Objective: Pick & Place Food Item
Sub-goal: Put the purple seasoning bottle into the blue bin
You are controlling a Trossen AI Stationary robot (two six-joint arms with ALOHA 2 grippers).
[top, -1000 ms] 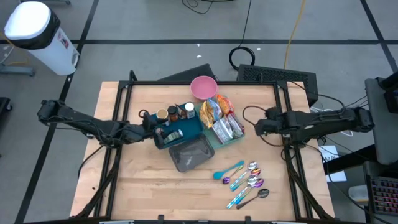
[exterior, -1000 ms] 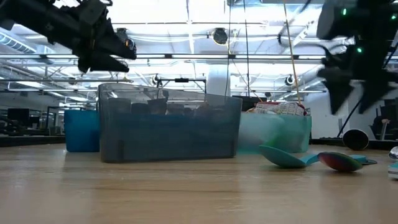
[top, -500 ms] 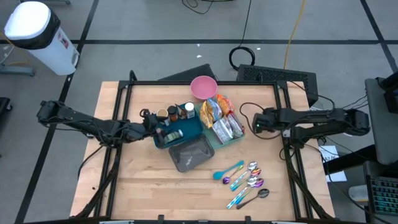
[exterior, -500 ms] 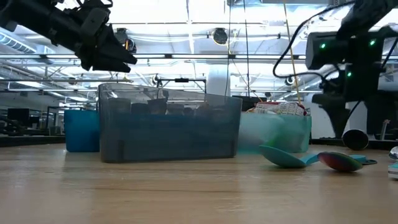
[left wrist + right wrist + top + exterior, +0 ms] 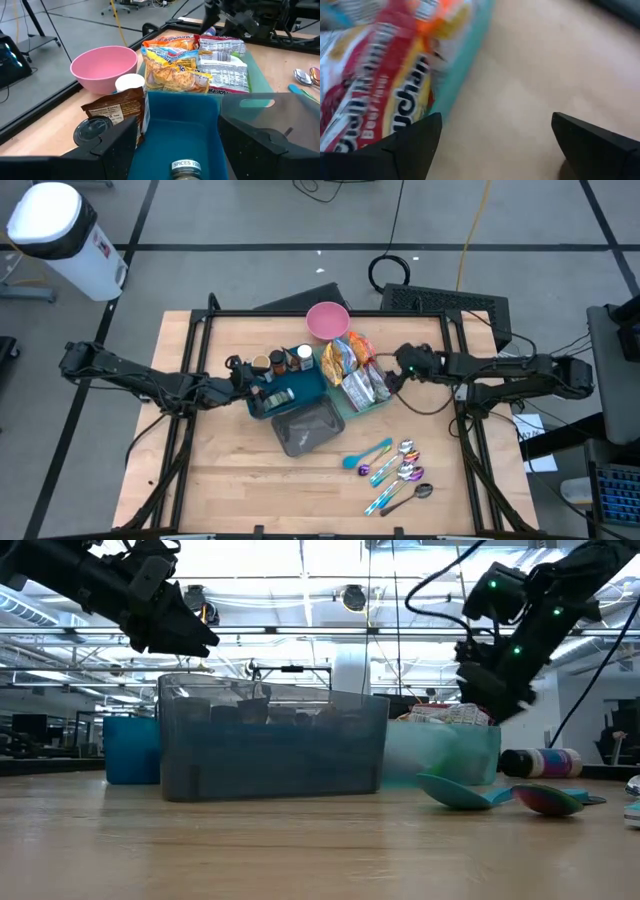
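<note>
A: The wooden table (image 5: 230, 470) is sitting in a big workshop with taped lines on a grey floor. Working from the left, what is the left arm doing?

B: The left claw (image 5: 243, 380) is hanging over the near end of the dark blue bin (image 5: 290, 392), its fingers standing wide with nothing between them. In its wrist view a spice jar (image 5: 186, 168) is lying in the bin just ahead, and a brown pouch (image 5: 116, 111) is leaning at the bin's edge beside the pink bowl (image 5: 104, 67).

A: And further right?

B: The teal tray (image 5: 358, 404) is holding the food packets: a chip bag (image 5: 338, 358) and noodle packs (image 5: 366, 383). In front of it the grey container (image 5: 306, 427) is standing with nothing in it that I can make out, and the spoons (image 5: 396, 473) are lying nearer the front edge. The right claw (image 5: 392, 373) is reaching in at the tray's right rim, open wide and holding nothing.

A: What is worrying you?

B: It seems to be approaching the packs from the side. Those wrappers are slick and overlapping, so I judge the fingers could be pinching only a loose corner, or catching two packs together. Coming in low, a finger could also be nudging the tray wall and shoving it against the blue bin.
</note>
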